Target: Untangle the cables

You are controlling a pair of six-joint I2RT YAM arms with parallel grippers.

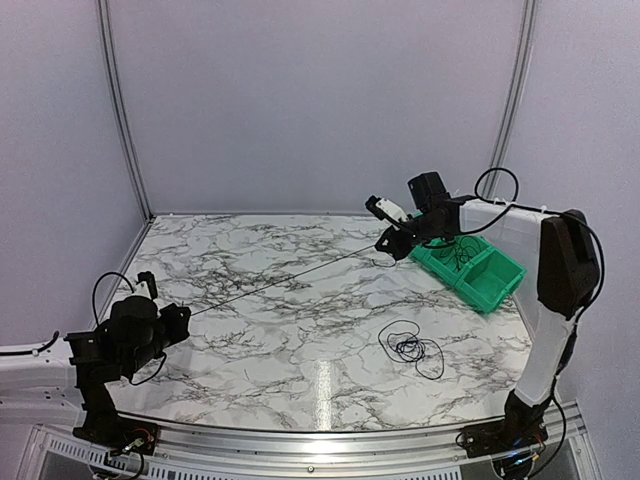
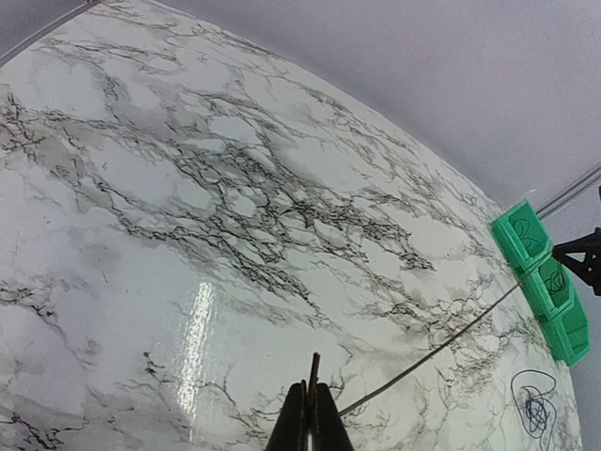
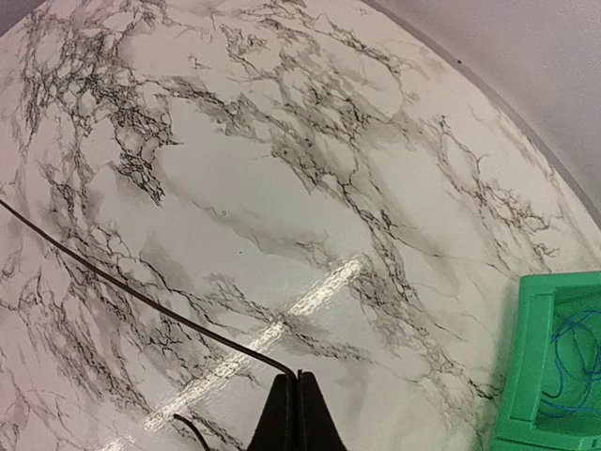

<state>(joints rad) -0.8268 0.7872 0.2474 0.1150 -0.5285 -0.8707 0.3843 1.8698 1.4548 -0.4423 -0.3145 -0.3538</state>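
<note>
Cable work: one black strand (image 1: 290,280) is stretched taut in a straight line across the marble table (image 1: 250,340), from front left to rear right. Left gripper (image 1: 188,316) is clamped tight on its near end. Right gripper (image 1: 384,246) is clamped tight on its far end, just beside the green bin (image 1: 497,292). The bin holds more black wire and a blue coil (image 3: 575,362). A separate black coil (image 1: 410,348) lies loose on the table at front right, well apart from the black strand.

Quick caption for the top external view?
Left gripper and right gripper stretch one black cable taut over the table; a loose tangle lies near the green bin.
</note>
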